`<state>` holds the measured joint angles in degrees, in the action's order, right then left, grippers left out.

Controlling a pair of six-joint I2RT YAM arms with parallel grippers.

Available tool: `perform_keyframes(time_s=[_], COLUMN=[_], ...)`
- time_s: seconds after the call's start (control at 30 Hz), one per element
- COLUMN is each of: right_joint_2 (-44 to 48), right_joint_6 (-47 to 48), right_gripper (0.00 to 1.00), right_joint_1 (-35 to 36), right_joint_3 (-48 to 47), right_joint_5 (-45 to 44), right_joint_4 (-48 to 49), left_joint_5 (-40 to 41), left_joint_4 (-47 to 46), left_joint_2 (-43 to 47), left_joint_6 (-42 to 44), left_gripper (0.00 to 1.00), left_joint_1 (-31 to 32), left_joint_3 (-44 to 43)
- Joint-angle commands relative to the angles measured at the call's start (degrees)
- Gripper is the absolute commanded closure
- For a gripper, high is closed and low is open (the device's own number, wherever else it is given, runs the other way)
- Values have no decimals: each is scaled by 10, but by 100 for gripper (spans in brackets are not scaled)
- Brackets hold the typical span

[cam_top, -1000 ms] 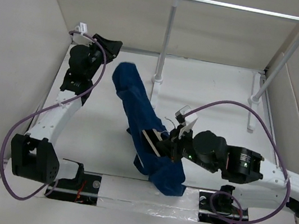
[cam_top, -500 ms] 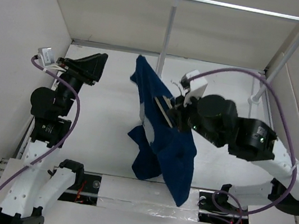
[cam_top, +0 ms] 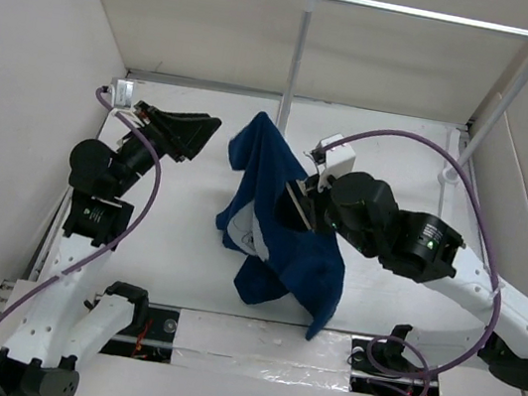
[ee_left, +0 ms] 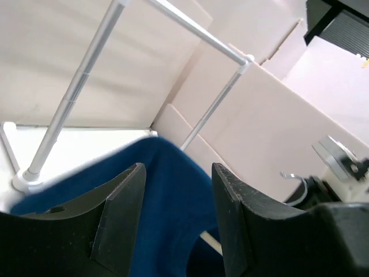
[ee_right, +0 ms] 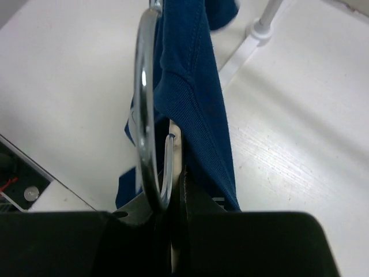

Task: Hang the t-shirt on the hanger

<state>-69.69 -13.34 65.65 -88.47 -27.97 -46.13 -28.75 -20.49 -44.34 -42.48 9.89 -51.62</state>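
Step in hand, by my read: dressing the hanger, with the shirt draped on but not squared up. Left arm runs from its near-left base up the left edge of the white table (cam_top: 176, 244), then the wrist turns right. The left gripper (cam_top: 203, 136) points at the far upper edge of the shirt, near it but apart. Its black fingers (ee_left: 118, 213) are spread with nothing between them, only blue cloth beyond the gap. In the centre, the dark navy-blue soft fabric t-shirt (cam_top: 286, 252) hangs in a loose bunched drape, lifted over the middle of the table. I cannot tell whether its lower folds touch the surface. It hangs on the slim pale wooden hanger with a curved wire hook (ee_right: 144, 115), which is mostly buried in cloth, so I cannot tell if both hanger ends are inside. Right arm reaches left from its near-right base to the table centre, and the right gripper (ee_right: 170, 190) is clamped on the hanger at the hook's base. The next move likely calls for the left fingers to pinch the loose shoulder or collar and draw it over the hanger's free end while the right holds steady. The tall white rack with a silver bar (cam_top: 429, 13) stands far right, untouched.
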Motion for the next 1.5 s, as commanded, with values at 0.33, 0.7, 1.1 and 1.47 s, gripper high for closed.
perform_keyframes(time_s=[0.33, 0.7, 1.1, 1.47], right_joint_2=[136, 163, 168, 160], right_joint_6=[-58, -31, -41, -56], right_gripper=[100, 100, 100, 100], right_joint_1=[-61, -88, -93, -70], right_joint_3=[139, 167, 190, 194], right_joint_5=[-6, 8, 40, 45], right_joint_4=[54, 72, 97, 112], left_joint_5=[417, 641, 557, 460], left_joint_4=[35, 4, -81, -112], left_joint_2=[-209, -185, -203, -258], left_joint_6=[123, 157, 100, 71], left_gripper=[59, 56, 47, 43], left_joint_1=[149, 435, 481, 494], left_joint_3=[-101, -38, -16, -46])
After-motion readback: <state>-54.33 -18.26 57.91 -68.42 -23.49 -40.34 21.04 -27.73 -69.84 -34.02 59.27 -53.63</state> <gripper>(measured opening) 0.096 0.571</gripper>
